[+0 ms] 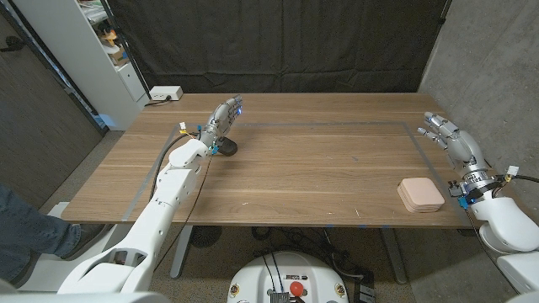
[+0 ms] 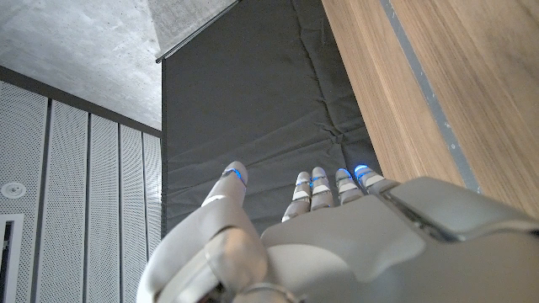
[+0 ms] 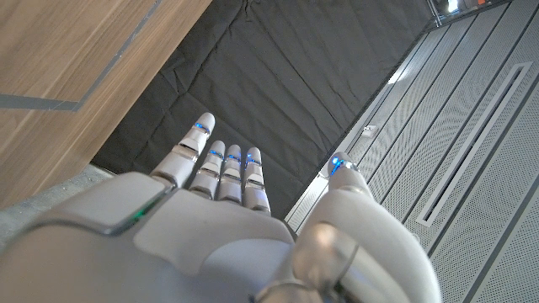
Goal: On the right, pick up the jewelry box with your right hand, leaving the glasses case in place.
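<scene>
The jewelry box (image 1: 420,195) is seen as a flat, pale pink, squarish thing with rounded corners. It lies on the wooden worktop (image 1: 312,177) at the right side, close to the near edge, and nothing touches it. A thin grey line is marked on the worktop, and the box is placed just inside the right part of this line.

The right hand (image 1: 448,139) is held beyond the box and a little more to the right, near the worktop's right edge, apart from the box. Its fingers (image 3: 227,168) are stretched out and slightly spread, and nothing is held in it. The right wrist, with its blue and black fittings, is found just beside the box's right edge.

On the far left part of the worktop a small dark object (image 1: 226,148) is lying; it cannot be told exactly what it is. The left hand (image 1: 224,117) is raised just above and behind it, with its fingers (image 2: 313,190) extended and empty.

Behind the worktop a black curtain (image 1: 278,42) is hung. A white box (image 1: 166,93) is seen on the worktop at the far left corner, beside a white shelf (image 1: 101,50).
</scene>
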You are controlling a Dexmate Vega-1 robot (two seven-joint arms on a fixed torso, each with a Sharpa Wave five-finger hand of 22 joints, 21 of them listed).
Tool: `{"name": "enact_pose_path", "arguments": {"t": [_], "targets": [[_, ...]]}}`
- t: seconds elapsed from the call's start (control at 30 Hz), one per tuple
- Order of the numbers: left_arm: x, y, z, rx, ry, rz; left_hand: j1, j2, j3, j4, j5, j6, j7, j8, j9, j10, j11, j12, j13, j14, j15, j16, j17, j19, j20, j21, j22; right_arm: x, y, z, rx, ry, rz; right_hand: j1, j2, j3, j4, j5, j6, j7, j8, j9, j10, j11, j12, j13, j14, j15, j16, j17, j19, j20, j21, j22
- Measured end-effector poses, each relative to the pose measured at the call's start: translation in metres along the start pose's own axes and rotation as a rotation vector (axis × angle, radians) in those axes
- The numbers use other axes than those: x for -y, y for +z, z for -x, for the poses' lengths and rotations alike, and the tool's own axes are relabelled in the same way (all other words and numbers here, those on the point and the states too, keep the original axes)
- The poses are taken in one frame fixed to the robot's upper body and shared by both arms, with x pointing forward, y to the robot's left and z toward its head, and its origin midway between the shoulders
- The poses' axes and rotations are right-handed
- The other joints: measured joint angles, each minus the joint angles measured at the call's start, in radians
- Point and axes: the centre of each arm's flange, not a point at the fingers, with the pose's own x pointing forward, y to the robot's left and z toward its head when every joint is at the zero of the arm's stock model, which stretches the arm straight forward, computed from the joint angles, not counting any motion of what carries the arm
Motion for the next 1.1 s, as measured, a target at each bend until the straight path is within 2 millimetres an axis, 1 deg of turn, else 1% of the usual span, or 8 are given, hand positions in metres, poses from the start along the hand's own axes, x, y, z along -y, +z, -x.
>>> {"name": "enact_pose_path", "arguments": {"t": [0.13,0.3,0.6,0.67,0.93,1.03,1.1], "targets": [[0.001,0.001,0.000,0.000,-0.002,-0.001,0.000,0.000,0.002,-0.002,0.000,0.000,0.000,0.000,0.000,0.000,0.000,0.000,0.000,0.000,0.000,0.000,0.000,0.000,0.000,0.000,0.000,0.001,0.001,0.003,0.002,-0.001,0.006,0.000,0.000,0.000,0.000,0.000,0.000,0.000,0.000,0.000,0.004,-0.004,0.000,0.000,0.006,-0.006,0.000,0.000,0.000,0.000,0.000,0.000],[0.002,0.002,-0.001,0.002,-0.005,-0.005,0.000,0.000,0.004,-0.004,0.000,0.000,0.000,0.000,0.000,0.000,0.000,0.000,0.000,0.000,0.000,0.000,0.000,0.000,0.000,0.000,0.000,0.003,0.002,0.006,0.002,-0.005,0.013,0.005,-0.005,0.000,0.000,0.000,0.000,0.000,0.000,0.000,0.004,-0.004,0.000,0.000,0.005,-0.005,0.000,0.000,0.000,0.000,0.000,0.000],[0.003,0.003,-0.001,0.004,-0.004,-0.007,0.000,0.000,0.004,-0.004,0.000,0.000,0.000,0.000,0.000,0.000,0.000,0.000,0.000,0.000,0.000,0.000,0.000,0.000,0.000,0.000,0.000,0.005,0.004,0.012,0.001,-0.008,0.025,0.005,-0.005,0.000,0.000,0.000,0.000,0.000,0.000,0.000,0.004,-0.004,0.000,0.000,0.005,-0.005,0.000,0.000,0.000,0.000,0.000,0.000],[0.003,0.003,-0.001,0.004,-0.004,-0.007,0.000,0.000,0.004,-0.004,0.000,0.000,0.000,0.000,0.000,0.000,0.000,0.000,0.000,0.000,0.000,0.000,0.000,-0.006,0.006,0.000,0.000,0.005,0.004,0.013,0.001,-0.008,0.026,0.005,-0.005,0.004,-0.004,0.000,0.003,-0.003,0.000,0.000,0.004,-0.004,0.000,0.000,0.005,-0.005,0.000,0.000,0.000,0.000,0.000,0.000],[0.003,0.003,-0.001,0.004,-0.006,-0.008,0.000,0.000,0.004,-0.004,0.000,0.000,0.000,0.000,0.000,0.000,0.000,0.000,0.000,0.000,0.000,0.000,0.000,-0.006,0.005,0.000,0.000,0.005,0.006,0.018,0.001,-0.007,0.040,0.005,-0.005,0.004,-0.004,0.000,0.003,-0.003,0.000,0.000,0.004,-0.004,0.000,0.000,0.005,-0.005,0.000,0.000,0.000,0.000,0.000,0.000],[0.004,0.005,-0.002,0.006,-0.008,-0.010,0.000,0.000,0.004,-0.004,0.000,0.000,0.000,0.000,0.000,0.000,0.000,0.000,0.000,0.000,0.000,0.000,0.000,-0.005,0.005,0.000,0.000,0.005,0.007,0.020,0.000,-0.008,0.044,0.012,-0.012,0.004,-0.004,0.000,0.003,-0.003,0.000,0.000,0.004,-0.004,0.000,0.000,0.005,-0.005,0.000,0.000,0.000,0.000,0.000,0.000],[0.004,0.005,-0.003,0.007,-0.009,-0.011,0.000,0.000,0.004,-0.004,0.000,0.000,0.000,0.000,0.000,0.000,0.000,0.000,0.000,0.000,0.000,0.000,0.000,-0.005,0.005,0.000,0.000,0.005,0.007,0.021,0.000,-0.008,0.046,0.012,-0.012,0.000,-0.008,0.000,0.003,-0.003,0.000,0.000,0.004,-0.004,0.000,0.000,0.005,-0.005,0.000,0.000,0.000,0.000,0.000,0.000]]}}
